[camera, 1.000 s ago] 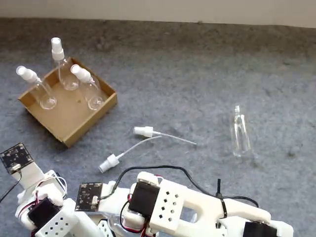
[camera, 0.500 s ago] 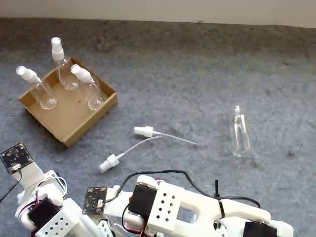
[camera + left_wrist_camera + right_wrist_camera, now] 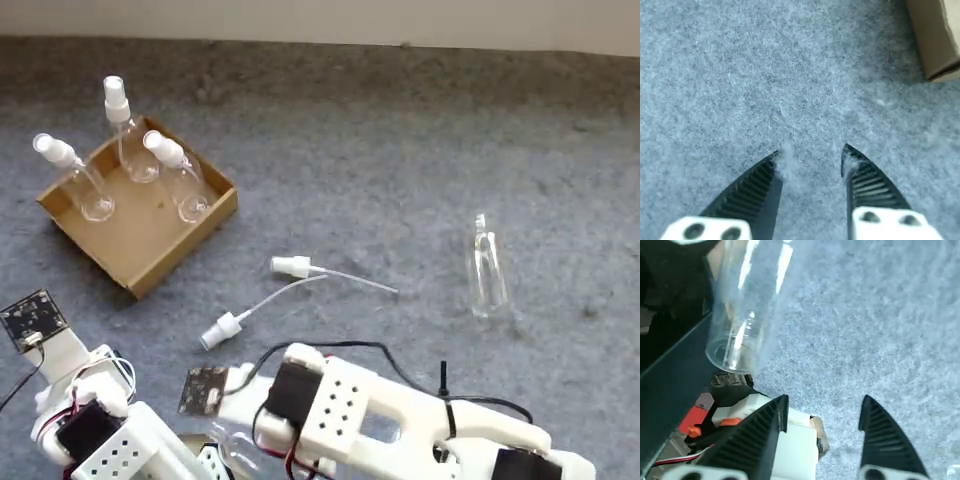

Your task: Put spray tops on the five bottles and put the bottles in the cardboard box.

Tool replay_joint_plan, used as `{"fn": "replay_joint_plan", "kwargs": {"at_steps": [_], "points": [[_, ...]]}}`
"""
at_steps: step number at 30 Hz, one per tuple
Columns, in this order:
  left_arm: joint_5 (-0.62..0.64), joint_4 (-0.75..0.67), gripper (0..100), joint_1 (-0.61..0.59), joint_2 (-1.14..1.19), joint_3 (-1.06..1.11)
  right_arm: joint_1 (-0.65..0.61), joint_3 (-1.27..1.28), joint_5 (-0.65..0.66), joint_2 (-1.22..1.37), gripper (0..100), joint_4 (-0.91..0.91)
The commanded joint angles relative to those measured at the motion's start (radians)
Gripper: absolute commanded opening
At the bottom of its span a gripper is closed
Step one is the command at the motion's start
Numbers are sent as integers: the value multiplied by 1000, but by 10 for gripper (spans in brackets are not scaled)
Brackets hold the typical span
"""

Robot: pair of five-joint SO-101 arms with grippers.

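A cardboard box (image 3: 205, 228) at the far left holds three clear bottles with white spray tops (image 3: 118, 100). Two loose spray tops (image 3: 292, 266) (image 3: 221, 329) with long tubes lie on the grey carpet mid-table. A bare bottle (image 3: 487, 268) lies on its side to the right. A second bare clear bottle (image 3: 747, 305) shows close ahead of my right gripper (image 3: 825, 407), beside an arm's base; the gripper is open and holds nothing. My left gripper (image 3: 810, 155) is open just over bare carpet, with a corner of the box (image 3: 935, 35) a little beyond it.
Both white arm bodies (image 3: 340, 410) (image 3: 90, 430) crowd the near edge, with a black cable (image 3: 400, 375) looping over the larger one. A dark bar and an arm's base with red wiring (image 3: 695, 420) sit close to the right gripper.
The right arm's wrist has shifted and turned a little near the front edge. The box, spray tops and bottles have not moved.
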Motion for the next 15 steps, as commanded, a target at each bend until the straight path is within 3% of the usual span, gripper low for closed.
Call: {"fn": "replay_joint_plan", "kwargs": {"at_steps": [1,8,15], "points": [[-9,-14,136,-12,-13,15,160,-8,-3,-10,136,-4],[-8,-37,133,-12,-13,36,438,-73,-5,-12,8,-30],[-8,-41,133,-12,-13,36,630,-186,-6,-13,5,-21]]}}
